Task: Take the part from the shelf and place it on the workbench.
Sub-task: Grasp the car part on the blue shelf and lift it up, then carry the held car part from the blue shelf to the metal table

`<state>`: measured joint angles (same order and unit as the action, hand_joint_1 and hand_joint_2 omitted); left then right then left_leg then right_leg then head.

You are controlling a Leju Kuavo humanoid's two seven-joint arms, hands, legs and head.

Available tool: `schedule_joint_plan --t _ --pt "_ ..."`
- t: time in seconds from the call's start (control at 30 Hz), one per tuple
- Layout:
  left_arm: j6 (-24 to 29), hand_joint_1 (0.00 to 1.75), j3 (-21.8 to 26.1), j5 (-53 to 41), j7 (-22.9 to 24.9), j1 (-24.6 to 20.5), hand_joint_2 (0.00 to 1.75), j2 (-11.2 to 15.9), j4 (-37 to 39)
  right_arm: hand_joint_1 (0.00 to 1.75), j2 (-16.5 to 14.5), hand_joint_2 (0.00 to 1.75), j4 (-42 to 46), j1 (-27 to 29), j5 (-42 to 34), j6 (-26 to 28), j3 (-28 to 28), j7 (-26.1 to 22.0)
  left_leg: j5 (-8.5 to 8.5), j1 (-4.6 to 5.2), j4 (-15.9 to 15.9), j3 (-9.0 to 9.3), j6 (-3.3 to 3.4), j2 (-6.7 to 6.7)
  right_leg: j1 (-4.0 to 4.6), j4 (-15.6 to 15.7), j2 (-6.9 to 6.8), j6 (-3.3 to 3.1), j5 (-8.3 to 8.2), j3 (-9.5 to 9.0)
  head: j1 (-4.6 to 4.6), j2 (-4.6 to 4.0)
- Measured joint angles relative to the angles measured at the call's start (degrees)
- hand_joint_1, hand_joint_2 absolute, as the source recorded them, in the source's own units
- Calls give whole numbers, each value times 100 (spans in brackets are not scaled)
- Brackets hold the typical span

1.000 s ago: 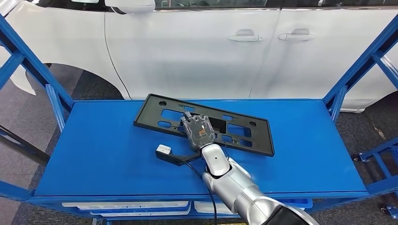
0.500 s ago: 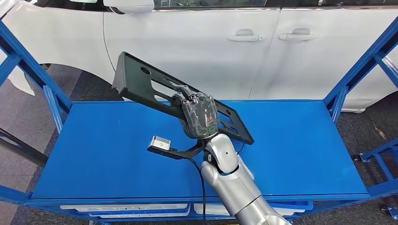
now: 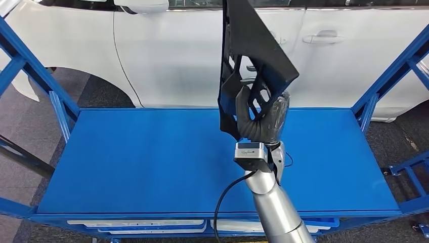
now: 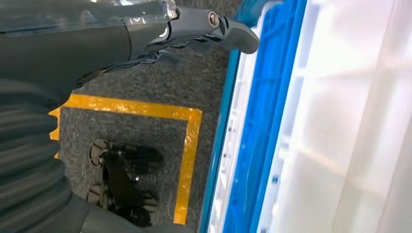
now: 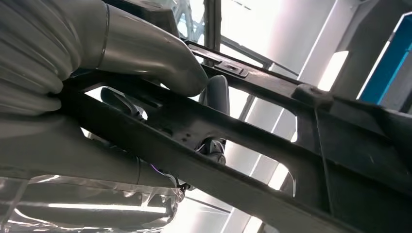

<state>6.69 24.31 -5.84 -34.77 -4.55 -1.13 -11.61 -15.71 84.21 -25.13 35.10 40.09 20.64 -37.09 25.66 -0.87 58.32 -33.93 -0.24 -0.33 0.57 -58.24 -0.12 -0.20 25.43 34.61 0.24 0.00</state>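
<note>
Gripping the black part near its middle, the right hand held it raised well above the blue shelf, with the long frame standing almost on end and its upper portion running out of the top of the head view in front of the white car. The fingers were wrapped through one of the cut-outs and closed round a bar of the frame; in the right wrist view the thumb pressed down on one face of a bar while darker fingertips showed through the opening from the other side, so the hold looked like a firm clasp rather than a pinch. The part appeared to be a thin, rigid moulded plastic panel full of rectangular openings, probably light for its length yet awkward, since it reached out on both sides of the grip and would tend to swing or twist about the hand. Its smooth matt surface might slip under a loose grasp, and the slender bars could flex or crack if squeezed hard or knocked against the blue uprights. The hold through an opening near the middle likely helped balance it. The left hand hung beside the shelf over the floor with its yellow line, its fingers roughly straight with nothing in them.
</note>
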Motion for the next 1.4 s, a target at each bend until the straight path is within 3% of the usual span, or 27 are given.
schedule_joint_plan --t 0.1,0.2,0.27,0.3,0.33,0.4,0.43,0.6,0.67,0.73,0.77,0.8,0.83,0.9,0.97,1.07,1.13,1.17,1.23,1.3,1.33,1.4 --pt "-12 0 4 0 -4 2 175 -10 0 175 49 175 85 11 -108 -29 42 -9 94 2 94 -26 -81 6 -44 97 -15 -83 -44 -51 -2 -1" --pt "-84 0 20 5 -6 11 175 -13 0 175 149 175 192 37 -1144 -423 189 -98 594 -4 1038 -446 -123 8 -52 140 -29 -142 -58 -84 -22 0" --pt "-116 0 41 8 -1 37 175 -12 0 175 307 175 396 121 -2234 -939 335 -146 741 -10 1561 -700 -145 9 -41 128 -27 -152 -45 -84 -24 0" --pt "-120 0 54 6 4 52 175 -12 0 175 397 175 545 186 -2746 -1246 420 -145 649 -13 1516 -682 -148 9 -39 116 -23 -151 -36 -87 -24 0" --pt "-119 0 68 1 12 61 175 -12 0 175 475 175 705 255 -3136 -1540 504 -132 465 -18 1249 -555 -143 11 -39 100 -16 -145 -21 -93 -23 0" --pt "-101 0 101 -28 30 59 175 -11 0 175 606 175 1003 384 -3657 -2055 675 -106 114 -14 466 -173 -114 15 -28 50 -6 -112 25 -101 -23 0" --pt "-90 0 116 -49 40 51 175 -11 0 175 672 175 1133 443 -3812 -2260 744 -100 38 -5 200 -40 -91 11 -20 26 -5 -89 43 -96 -23 0" --pt "-63 0 145 -89 98 72 175 -17 0 175 979 175 1651 721 -4141 -2805 960 -90 13 -19 -10 47 45 -6 -13 -74 -4 44 145 -59 -12 -1" --pt "-58 0 146 -102 108 60 175 -21 0 175 1062 175 1763 762 -4165 -2887 989 -89 -27 -37 -30 47 90 5 -45 -531 6 113 469 123 -1 -1" --pt "-42 0 148 -128 128 53 175 -21 0 175 1143 175 1823 825 -4186 -3046 1017 -93 -37 -37 -23 23 104 6 -81 -1280 6 163 850 438 4 -1" --pt "-28 0 148 -144 143 57 175 -21 0 175 1179 175 1844 872 -4201 -3142 1034 -96 -40 -37 -15 8 105 6 -100 -1535 6 180 934 538 5 -1" --pt "-14 0 149 -163 163 63 175 -22 0 175 1211 175 1871 918 -4234 -3279 1053 -98 -42 -39 -4 -6 103 5 -118 -1601 5 191 915 548 6 -1" --pt "-1 0 149 -182 183 66 175 -25 0 175 1234 175 1901 955 -4282 -3422 1070 -97 -45 -41 9 -18 100 3 -136 -1426 5 195 791 440 5 -1" --pt "23 0 149 -231 226 61 175 -33 0 175 1259 175 1979 984 -4450 -3766 1103 -50 -56 -45 29 -31 76 -4 -162 -638 8 190 452 10 3 0" --pt "44 0 149 -270 251 43 175 -38 0 175 1258 175 2036 982 -4637 -4062 1118 39 -86 -34 34 -48 15 -11 -144 -86 20 162 250 -255 4 0" --pt "92 0 161 -277 262 37 175 -38 0 175 1236 175 2077 974 -4873 -4453 1124 171 -162 -28 1 -78 -114 -17 -103 -26 29 63 166 -217 4 -1" --pt "116 0 193 -250 231 60 175 -42 0 175 1226 175 2141 957 -4994 -4660 1135 259 -33 -43 105 -132 -171 -10 -111 16 7 -39 82 -172 -4 -1" --pt "120 0 218 -240 210 78 175 -43 0 175 1224 175 2188 943 -5045 -4730 1146 303 159 -48 310 -206 -183 -5 -115 39 -4 -86 33 -135 -12 -2" --pt "123 0 263 -242 180 107 175 -43 0 175 1227 175 2259 905 -5149 -4778 1171 394 686 -49 1022 -428 -192 1 -91 41 -15 -143 -57 -28 -28 -1" --pt "133 0 286 -257 168 120 175 -39 0 175 1241 175 2281 842 -5282 -4752 1197 473 984 -43 1561 -521 -190 1 -50 29 -20 -162 -155 104 -31 -1" --pt "137 0 288 -270 166 122 175 -38 0 175 1254 175 2282 796 -5354 -4728 1210 496 976 -38 1530 -418 -176 1 -30 20 -20 -163 -204 173 -30 -1" --pt "145 0 289 -293 166 114 175 -34 0 175 1285 175 2282 680 -5496 -4672 1240 512 755 -20 833 120 -112 3 -2 -2 -19 -155 -301 293 -30 -1"
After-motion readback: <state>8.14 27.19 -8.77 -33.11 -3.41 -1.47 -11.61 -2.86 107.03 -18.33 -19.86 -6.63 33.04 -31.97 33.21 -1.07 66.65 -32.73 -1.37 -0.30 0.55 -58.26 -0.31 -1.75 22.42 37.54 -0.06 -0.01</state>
